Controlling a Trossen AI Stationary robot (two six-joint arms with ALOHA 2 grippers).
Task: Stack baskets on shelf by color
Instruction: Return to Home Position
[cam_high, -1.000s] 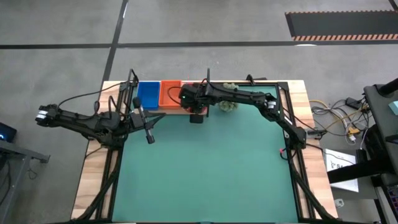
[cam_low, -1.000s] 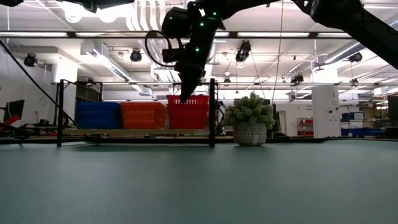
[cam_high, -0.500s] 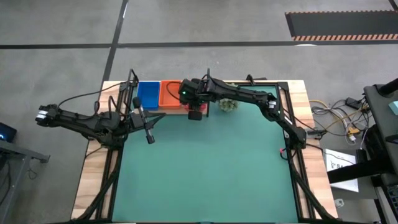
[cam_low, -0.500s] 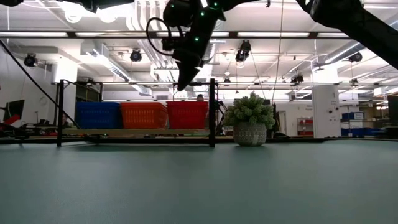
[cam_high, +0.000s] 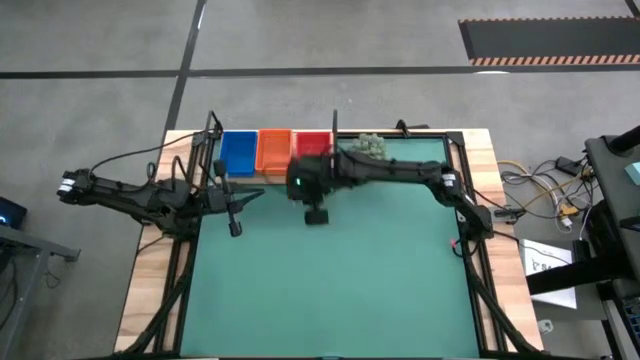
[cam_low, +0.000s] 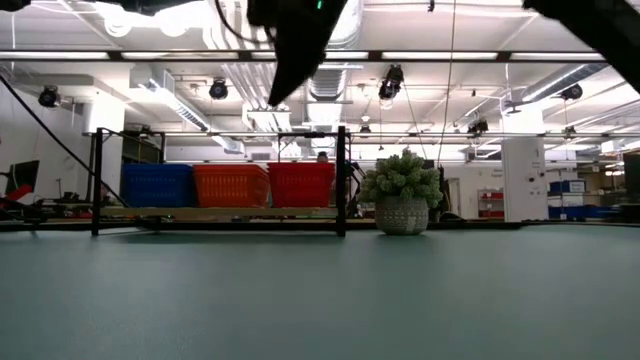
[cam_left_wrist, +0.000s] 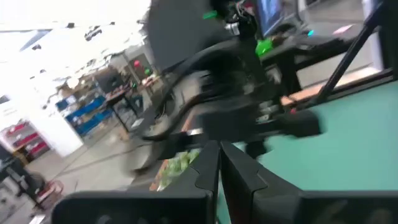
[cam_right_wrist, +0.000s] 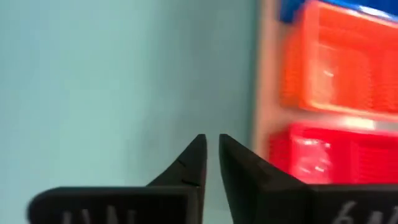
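Note:
Three baskets stand side by side on the shelf (cam_low: 220, 212) at the table's far edge, each resting on its base: blue (cam_high: 238, 152), orange (cam_high: 273, 150) and red (cam_high: 312, 146). My right gripper (cam_high: 316, 213) hangs above the green mat just in front of the red basket (cam_right_wrist: 323, 152), slanting down. Its fingers (cam_right_wrist: 212, 144) are drawn almost together with only a thin slit and nothing between them. My left gripper (cam_high: 232, 222) waits shut and empty at the table's left side.
A spiky green plant in a pot (cam_low: 402, 190) stands right of the shelf's black end post (cam_low: 341, 180). The green mat (cam_high: 340, 290) stretches bare from the shelf to the near edge. Wooden strips border the table left and right.
The red basket, held raised at the shelf's right end, has come down onto the shelf beside the orange one. My right gripper has let it go, risen, and drawn back toward the table's near edge.

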